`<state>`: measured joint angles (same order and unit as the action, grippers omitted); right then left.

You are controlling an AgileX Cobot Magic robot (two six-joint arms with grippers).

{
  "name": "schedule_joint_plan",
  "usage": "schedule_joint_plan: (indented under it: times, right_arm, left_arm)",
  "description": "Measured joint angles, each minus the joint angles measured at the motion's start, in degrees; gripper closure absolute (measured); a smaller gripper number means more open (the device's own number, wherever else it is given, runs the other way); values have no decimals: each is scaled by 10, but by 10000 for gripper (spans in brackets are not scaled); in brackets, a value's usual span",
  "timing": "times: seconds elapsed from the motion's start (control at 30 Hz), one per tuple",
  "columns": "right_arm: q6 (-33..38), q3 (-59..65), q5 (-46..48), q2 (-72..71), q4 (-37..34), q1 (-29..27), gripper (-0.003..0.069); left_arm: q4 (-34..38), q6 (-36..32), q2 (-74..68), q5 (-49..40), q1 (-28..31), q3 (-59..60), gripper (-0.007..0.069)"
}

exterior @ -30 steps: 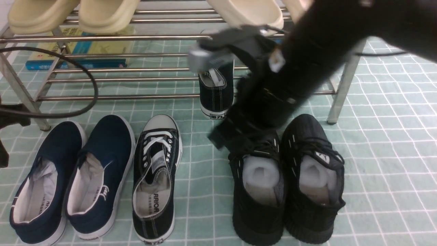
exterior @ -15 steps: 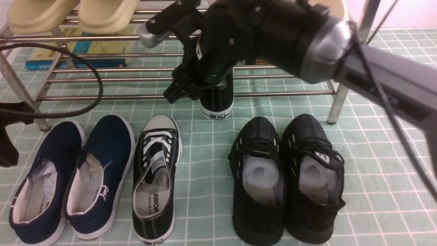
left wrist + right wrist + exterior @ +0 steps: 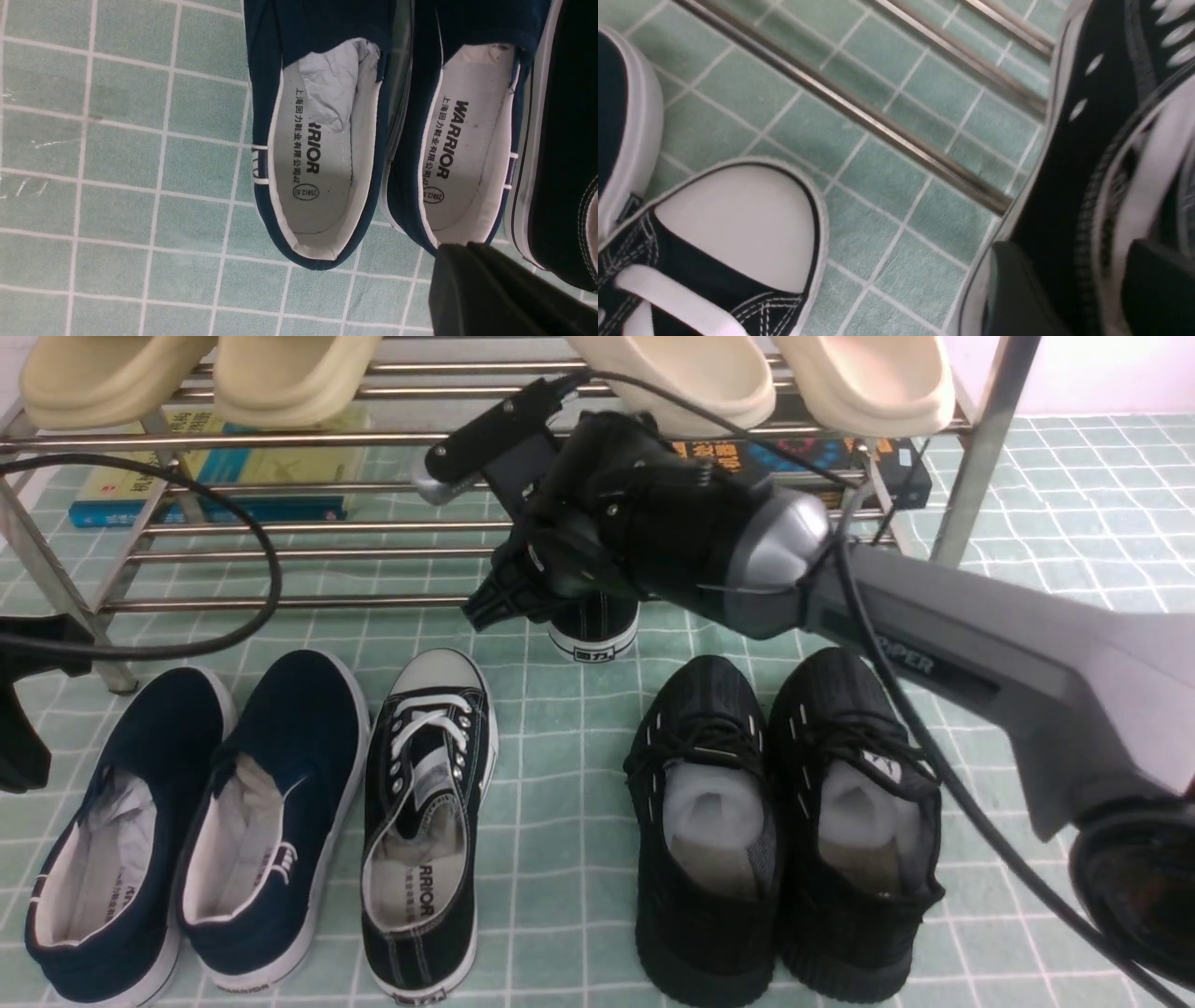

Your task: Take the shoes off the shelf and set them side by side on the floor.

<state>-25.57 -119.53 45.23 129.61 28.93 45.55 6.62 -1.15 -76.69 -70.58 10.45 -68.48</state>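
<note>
Just changed: The right tool [image 3: 1080, 298] has swung in from the right and come down on the sneaker on the shelf [image 3: 595, 627]. Its jaws stand apart, one finger outside the white sole and the other over the shoe's opening. The shoe's side wall lies between them, and no clamping is evident.
Meaning for task: Judged to be the start of the second pick. The grasp is set up but not made.
Sneaker on the shelf: It rests on the lower tier of the shelf [image 3: 280, 603]. Its heel end projects past the front bar toward the camera.
Sneaker on the floor [image 3: 425, 821]: It lies flat on the floor [image 3: 560, 775], toe toward the shelf, just beside the navy slip-ons [image 3: 187, 821]. A bare strip separates it from the black knit sneakers [image 3: 784, 831]. That strip is judged the place for its mate.
Left tool [image 3: 495, 289]: Only a dark part shows, above the heel of a slip-on. It is closed, with nothing seen in it.
Against one second ago: The right arm [image 3: 980, 644] was then a blur over the black knit sneakers, hiding part of the left one. Both are now uncovered, and the arm reaches across to the shelf.
Against half a second ago: The arm stood higher, masking the top tier. It now sits lower, with the tool at much the same spot by the heel.
Unmoved: Both sneakers, the slip-ons and the knit pair.
Risk: A hold on one soft side wall may let the shoe tip when lifted.
</note>
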Motion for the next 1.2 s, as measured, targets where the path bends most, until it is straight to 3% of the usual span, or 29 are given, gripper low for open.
schedule_joint_plan:
  times: [0.1,0.2,0.47,0.67,0.93,1.2]
  right_arm:
    - [0,-1,18,0,-8,0,547]
    - [0,-2,46,-10,-22,3,648]
    - [50,-2,248,-124,-169,29,653]
    - [35,-2,274,-165,-248,54,653]
    - [24,-2,272,-125,-259,81,650]
    - [23,-2,273,-89,-222,76,648]
  left_arm:
    - [0,0,0,0,0,0,599]
    - [0,0,0,0,0,0,596]
    - [0,0,0,5,0,0,592]
    - [1,0,0,11,0,0,589]
    - [1,0,0,17,0,0,581]
    - [1,0,0,17,0,0,576]
